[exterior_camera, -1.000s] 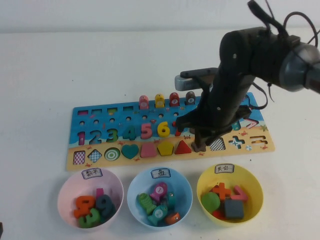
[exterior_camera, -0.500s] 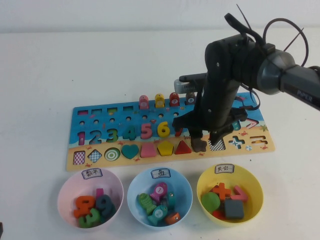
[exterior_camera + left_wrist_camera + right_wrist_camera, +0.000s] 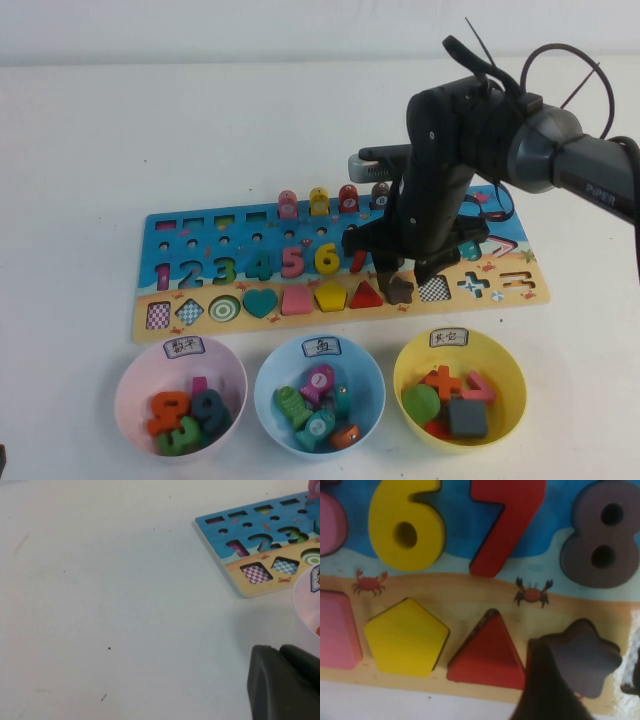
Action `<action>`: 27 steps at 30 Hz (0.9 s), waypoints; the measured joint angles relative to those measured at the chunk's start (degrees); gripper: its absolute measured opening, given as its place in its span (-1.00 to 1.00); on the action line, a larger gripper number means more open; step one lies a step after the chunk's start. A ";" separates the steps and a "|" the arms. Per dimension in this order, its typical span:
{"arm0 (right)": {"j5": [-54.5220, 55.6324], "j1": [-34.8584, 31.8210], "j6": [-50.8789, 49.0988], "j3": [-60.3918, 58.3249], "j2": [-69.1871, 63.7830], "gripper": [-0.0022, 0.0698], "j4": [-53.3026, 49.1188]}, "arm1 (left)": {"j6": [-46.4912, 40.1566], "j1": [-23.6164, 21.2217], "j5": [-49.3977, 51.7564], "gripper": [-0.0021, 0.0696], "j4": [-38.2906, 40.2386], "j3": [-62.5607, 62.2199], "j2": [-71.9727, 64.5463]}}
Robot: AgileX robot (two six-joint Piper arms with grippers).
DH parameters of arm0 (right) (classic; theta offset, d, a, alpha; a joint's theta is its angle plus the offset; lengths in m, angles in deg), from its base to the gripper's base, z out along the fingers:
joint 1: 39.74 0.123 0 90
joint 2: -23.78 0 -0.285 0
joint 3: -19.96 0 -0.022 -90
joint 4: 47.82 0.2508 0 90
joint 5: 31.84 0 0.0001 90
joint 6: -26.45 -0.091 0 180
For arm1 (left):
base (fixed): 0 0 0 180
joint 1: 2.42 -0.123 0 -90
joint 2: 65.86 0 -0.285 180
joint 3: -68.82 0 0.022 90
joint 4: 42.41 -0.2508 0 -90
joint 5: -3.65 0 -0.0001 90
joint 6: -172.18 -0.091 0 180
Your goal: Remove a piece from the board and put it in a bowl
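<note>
The dark brown star piece (image 3: pixel 400 290) lies in the board's (image 3: pixel 200 225) tan strip, between the red triangle (image 3: pixel 366 294) and an empty checkered slot. My right gripper (image 3: pixel 405 277) is low over it, open, with one finger on each side of the star. In the right wrist view the star (image 3: pixel 587 652) has one dark finger (image 3: pixel 540 690) against it, and the other finger stands apart at the view's edge. The yellow bowl (image 3: pixel 515 375) stands in front of the board on the right. My left gripper (image 3: pixel 280 680) is shut and empty above bare table, near the board's left end (image 3: pixel 235 555).
A pink bowl (image 3: pixel 130 385) and a light blue bowl (image 3: pixel 268 385) stand left of the yellow one, all holding pieces. Numbers, shapes and four pegs (image 3: pixel 333 200) stay on the board. The yellow pentagon (image 3: pixel 405 637) and the red 7 (image 3: pixel 502 525) lie close to the star.
My right arm has shifted a little to the left and its gripper has come down and opened wider, so more of the star shows between the fingers. The star stays in its slot.
</note>
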 joint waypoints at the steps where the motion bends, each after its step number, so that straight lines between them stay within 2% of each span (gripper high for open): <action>1: 0.10 0.00 0.00 0.00 0.00 0.01 -0.14 | 0.00 0.00 0.00 -0.95 0.00 0.00 0.00; 27: 1.55 0.00 2.13 0.00 -1.14 0.01 -0.92 | 0.00 0.00 0.00 -0.95 0.00 0.00 0.00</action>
